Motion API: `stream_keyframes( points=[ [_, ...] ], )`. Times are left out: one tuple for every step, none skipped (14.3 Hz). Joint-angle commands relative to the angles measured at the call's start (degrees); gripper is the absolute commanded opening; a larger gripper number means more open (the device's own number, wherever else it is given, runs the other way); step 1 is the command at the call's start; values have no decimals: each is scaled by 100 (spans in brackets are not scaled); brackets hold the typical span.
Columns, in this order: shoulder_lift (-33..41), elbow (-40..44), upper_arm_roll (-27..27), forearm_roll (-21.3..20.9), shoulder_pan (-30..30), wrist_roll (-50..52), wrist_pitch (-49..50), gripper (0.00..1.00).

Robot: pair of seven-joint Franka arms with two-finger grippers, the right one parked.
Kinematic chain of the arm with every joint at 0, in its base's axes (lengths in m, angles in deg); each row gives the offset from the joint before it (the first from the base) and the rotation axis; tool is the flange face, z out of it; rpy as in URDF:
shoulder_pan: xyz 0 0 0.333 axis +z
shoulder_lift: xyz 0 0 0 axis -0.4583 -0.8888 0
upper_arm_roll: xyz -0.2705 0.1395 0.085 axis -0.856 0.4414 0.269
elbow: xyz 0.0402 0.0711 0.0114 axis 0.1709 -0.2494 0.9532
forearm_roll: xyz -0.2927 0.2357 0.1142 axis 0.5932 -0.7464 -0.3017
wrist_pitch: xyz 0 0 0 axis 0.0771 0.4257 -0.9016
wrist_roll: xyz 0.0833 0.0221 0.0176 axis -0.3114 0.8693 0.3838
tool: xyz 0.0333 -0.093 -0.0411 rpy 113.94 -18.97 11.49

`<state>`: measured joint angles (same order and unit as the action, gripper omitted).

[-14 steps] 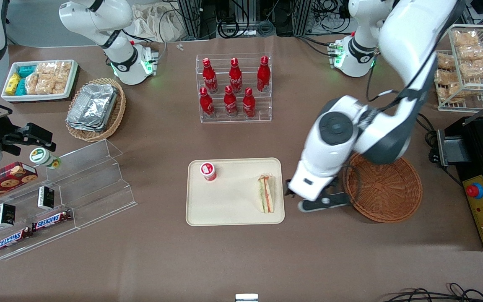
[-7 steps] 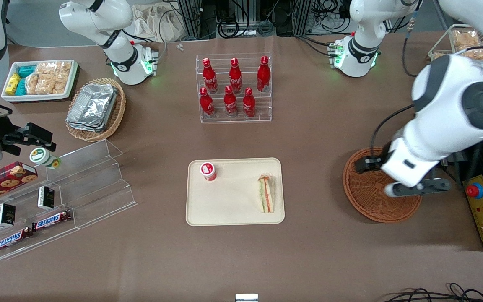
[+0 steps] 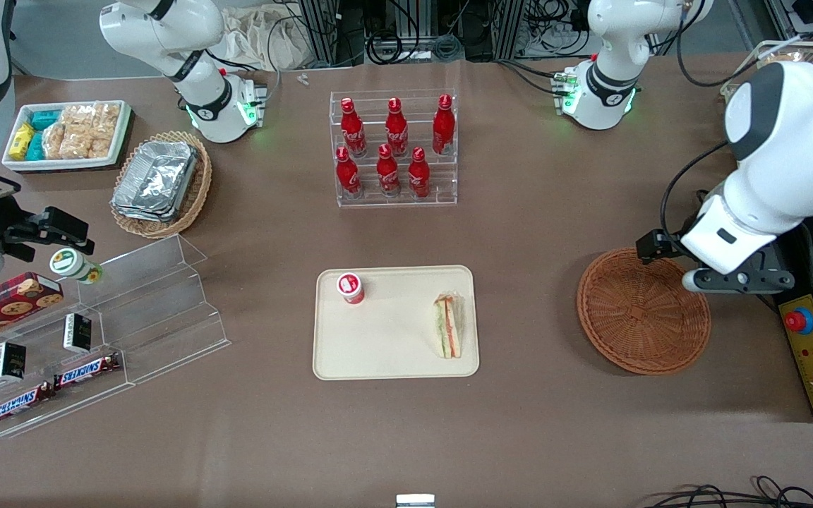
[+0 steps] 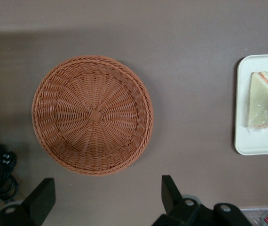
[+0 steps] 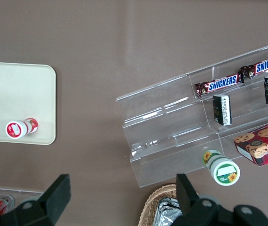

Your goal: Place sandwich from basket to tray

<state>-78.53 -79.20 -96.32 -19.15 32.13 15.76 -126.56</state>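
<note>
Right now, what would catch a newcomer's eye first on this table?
Probably the six red cola bottles in a clear tiered rack, farther from the front camera than the cream-beige rectangular tray. On that tray lies the wrapped triangular sandwich. The round reddish-brown wicker basket holds nothing, with the open tool hovering above its edge.

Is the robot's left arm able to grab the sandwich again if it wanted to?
Probably yes. The sandwich lies on the tray with nothing on top of it, and only bare table lies between it and the basket. The gripper hangs above the basket's rim, jaws open and holding nothing.
</note>
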Motion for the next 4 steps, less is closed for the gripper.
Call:
stream_keyframes(
  points=[
    [704, -946, 392, 174, -266, -446, -531, 100],
    [669, -772, 392, 174, -240, -500, -409, 100],
    [616, -570, 392, 174, -222, -570, -146, 100],
    [503, -299, 392, 174, -222, -727, 74, 100]
  ],
)
